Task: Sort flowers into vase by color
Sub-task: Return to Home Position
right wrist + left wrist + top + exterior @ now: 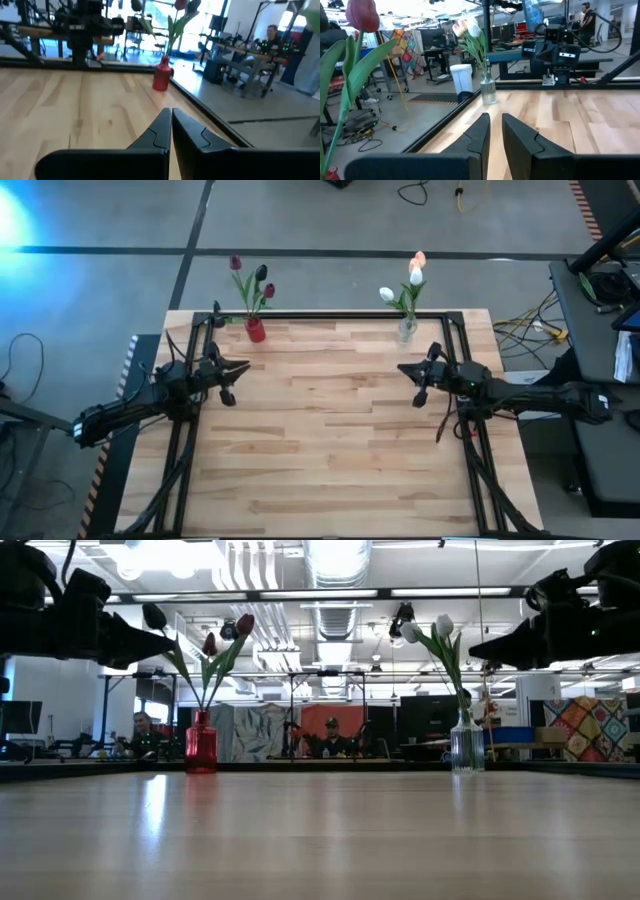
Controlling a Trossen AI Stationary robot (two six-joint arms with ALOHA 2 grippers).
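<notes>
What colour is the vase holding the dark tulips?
Red vase; clearest in the low view.

no readable text, labels, brands or numbers anywhere

Grey floor (90, 290) is spreading around the wooden worktop (330, 430), with cables (525, 325) trailing at one side. Ceiling lights (320, 593) and ducts (335, 560) are running overhead, while two people (330, 737) are sitting at desks (245, 52) to the left of a patterned quilt (590, 725).
</notes>
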